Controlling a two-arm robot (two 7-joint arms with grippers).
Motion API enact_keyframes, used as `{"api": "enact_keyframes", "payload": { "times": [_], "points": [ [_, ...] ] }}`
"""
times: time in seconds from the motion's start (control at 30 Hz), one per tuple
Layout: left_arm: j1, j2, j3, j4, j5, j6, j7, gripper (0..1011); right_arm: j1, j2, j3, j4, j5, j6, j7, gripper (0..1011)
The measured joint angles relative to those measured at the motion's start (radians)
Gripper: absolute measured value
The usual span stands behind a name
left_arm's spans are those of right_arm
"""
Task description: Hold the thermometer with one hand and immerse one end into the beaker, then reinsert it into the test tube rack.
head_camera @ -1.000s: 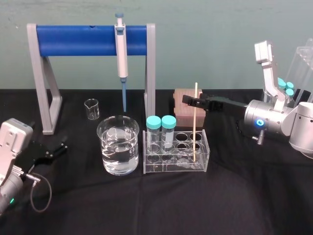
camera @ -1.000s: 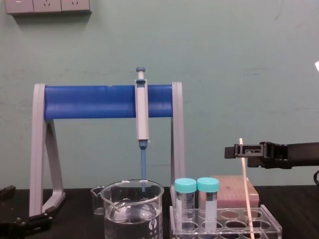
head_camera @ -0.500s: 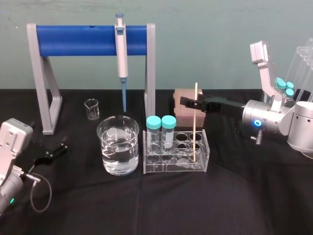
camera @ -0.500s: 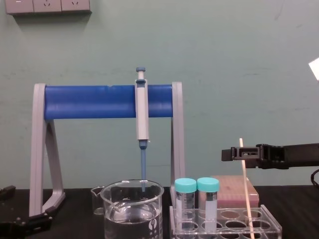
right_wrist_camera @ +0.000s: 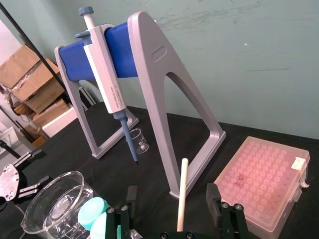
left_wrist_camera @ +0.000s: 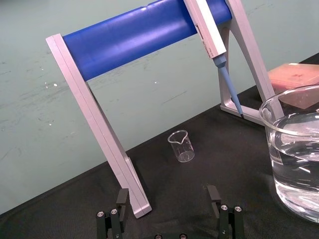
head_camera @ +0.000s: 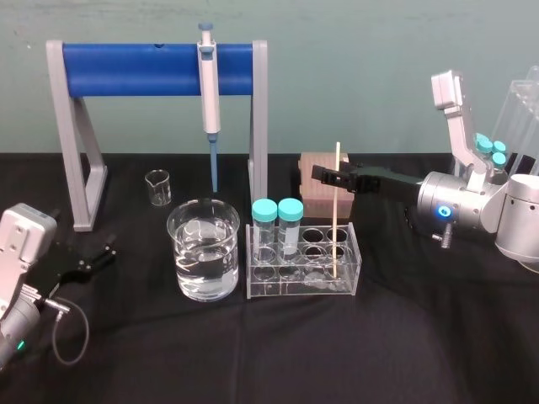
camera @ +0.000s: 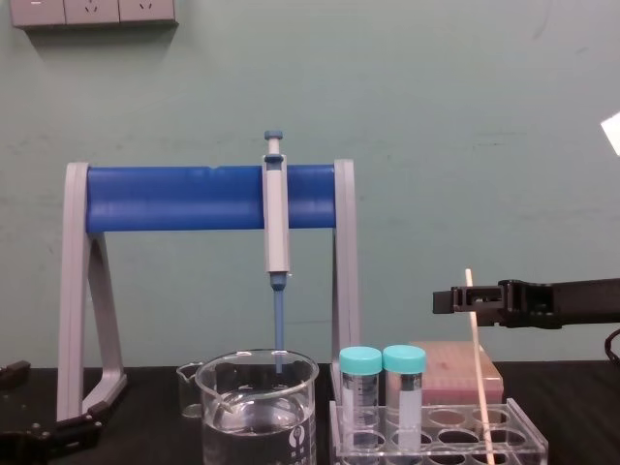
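Observation:
The thermometer [head_camera: 336, 210] is a thin cream rod standing in a right-hand hole of the clear test tube rack [head_camera: 286, 288]. My right gripper [head_camera: 324, 175] reaches in level from the right at the rod's upper part. In the right wrist view the thermometer [right_wrist_camera: 182, 191] rises between the fingers [right_wrist_camera: 213, 196] with a gap on each side, so the gripper [right_wrist_camera: 172, 190] is open around it. The large beaker [head_camera: 202, 261], partly filled with water, stands left of the rack. My left gripper [head_camera: 97, 252] rests open on the cloth at the left.
A grey stand with a blue bar [head_camera: 160, 69] holds a pipette [head_camera: 208, 93] behind the beaker. A small glass beaker [head_camera: 157, 187] sits near it. A pink box [head_camera: 318, 198] stands behind the rack, and two teal-capped tubes [head_camera: 277, 227] sit in it.
My right gripper has edged slightly to the left, its fingers reaching a little further past the thermometer. The rod, beaker and left arm have not moved.

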Motion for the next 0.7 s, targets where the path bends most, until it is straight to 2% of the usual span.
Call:
{"api": "enact_keyframes", "payload": {
  "times": [0.17,0.23,0.33,0.4,0.5,0.53,0.63,0.7],
  "points": [
    [0.000,0.000,0.000,0.000,0.000,0.000,0.000,1004,0.000,0.000,0.001,0.000,0.000,0.000,0.000,735],
    [0.000,0.000,0.000,0.000,0.000,0.000,0.000,1004,0.000,0.000,0.001,-0.001,0.000,0.000,0.000,712],
    [0.000,0.000,0.000,0.000,0.000,0.000,0.000,1004,-0.001,0.001,0.001,-0.001,0.000,0.000,0.001,595],
    [0.000,0.000,0.000,0.000,0.000,0.000,0.000,1004,-0.001,0.001,0.001,-0.001,0.001,0.000,0.001,552],
    [0.000,0.000,0.000,0.000,0.000,0.000,0.000,1004,-0.001,0.001,0.001,-0.001,0.001,0.000,0.001,406],
    [0.000,0.000,0.000,0.000,0.000,0.000,0.000,1004,-0.001,0.001,0.001,-0.001,0.001,0.000,0.001,406],
    [0.000,0.000,0.000,0.000,0.000,0.000,0.000,1004,-0.001,0.001,0.001,-0.001,0.001,0.000,0.001,282],
    [0.000,0.000,0.000,0.000,0.000,0.000,0.000,1004,-0.001,0.001,0.001,-0.001,0.001,0.000,0.001,248]
  ]
}}
